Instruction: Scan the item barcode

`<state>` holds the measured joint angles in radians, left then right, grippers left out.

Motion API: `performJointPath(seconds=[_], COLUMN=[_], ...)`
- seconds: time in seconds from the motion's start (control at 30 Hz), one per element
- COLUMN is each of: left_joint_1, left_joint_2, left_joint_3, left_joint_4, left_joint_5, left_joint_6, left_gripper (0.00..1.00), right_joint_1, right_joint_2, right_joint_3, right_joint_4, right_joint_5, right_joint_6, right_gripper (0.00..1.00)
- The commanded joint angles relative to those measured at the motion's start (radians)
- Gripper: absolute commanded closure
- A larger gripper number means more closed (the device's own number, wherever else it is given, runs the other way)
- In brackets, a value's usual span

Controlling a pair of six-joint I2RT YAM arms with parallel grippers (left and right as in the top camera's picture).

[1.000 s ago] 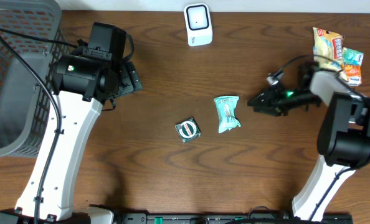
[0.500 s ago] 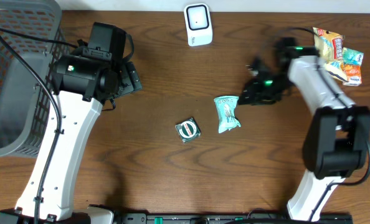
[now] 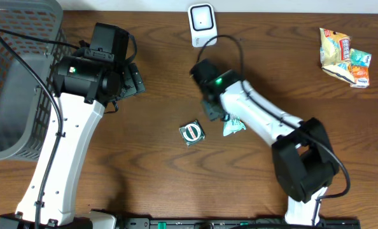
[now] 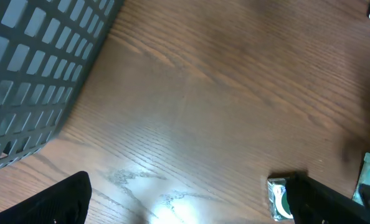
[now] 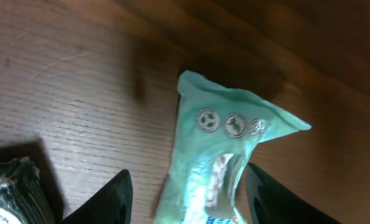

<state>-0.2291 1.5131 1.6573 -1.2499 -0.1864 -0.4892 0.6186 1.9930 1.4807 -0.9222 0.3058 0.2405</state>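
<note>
Overhead, the right arm reaches across to the middle of the desk [image 3: 151, 184], where the teal packet [image 3: 235, 126] lies flat. I take this packet to be the item to scan. In the right wrist view the right pincer [image 5: 188, 177] hangs over it with its 2 fingers [image 5: 107, 199] apart. 1 finger sits on each side of the crinkled wrapper, and neither appears to press it. The left pincer [image 4: 190, 186] is spread wide and holds nothing, parked toward the left edge near the grey basket [image 3: 14, 83] in the far left corner.

The step in hand looks like the approach for the pick-up, with nothing lifted yet. The next move calls for coming down and closing across the packet's middle. The thin film may slide or buckle, so the grip needs to be firm. The small dark green packet [image 3: 191, 133] just beside it, on the left-edge side, must be left alone. Then the item has to travel to the white scanner [image 3: 202, 25] at the middle of the far edge. No barcode shows in these views, so I cannot tell which face must turn toward the scanner.

The desk is dark brown wood with a clear grain and a patch of glare in the left wrist view. 2 more snack bags [image 3: 345, 56] lie in the far right corner. Of the room, only a pale strip shows beyond the far edge.
</note>
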Motion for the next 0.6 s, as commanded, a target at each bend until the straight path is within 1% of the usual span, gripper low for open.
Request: performJointPath(seconds=[0.0, 0.33, 0.4, 0.47, 0.5, 0.57], left_joint_1=[0.003, 0.003, 0.003, 0.003, 0.003, 0.003], left_joint_2=[0.003, 0.003, 0.003, 0.003, 0.003, 0.003], left_joint_3=[0.008, 0.008, 0.008, 0.008, 0.008, 0.008], left_joint_4=[-0.003, -0.003, -0.003, -0.003, -0.003, -0.003], left_joint_5=[-0.013, -0.013, -0.013, -0.013, -0.013, -0.013], left_joint_6=[0.01, 0.01, 0.01, 0.01, 0.01, 0.01], left_gripper=[0.02, 0.02, 0.02, 0.02, 0.02, 0.02], right_joint_1=[0.038, 0.055, 0.055, 0.053, 0.05, 0.041], right_joint_2=[-0.011, -0.011, -0.011, -0.011, -0.011, -0.011], right_joint_3=[-0.035, -0.184, -0.206, -0.227, -0.233, -0.235], right_joint_4=[0.019, 0.154, 0.179, 0.203, 0.209, 0.209], right_joint_5=[0.166, 0.169, 0.171, 0.171, 0.169, 0.145], right_joint_6=[0.074, 0.073, 0.073, 0.073, 0.073, 0.073], right_gripper=[0.5, 0.51, 0.53, 0.58, 0.62, 0.75])
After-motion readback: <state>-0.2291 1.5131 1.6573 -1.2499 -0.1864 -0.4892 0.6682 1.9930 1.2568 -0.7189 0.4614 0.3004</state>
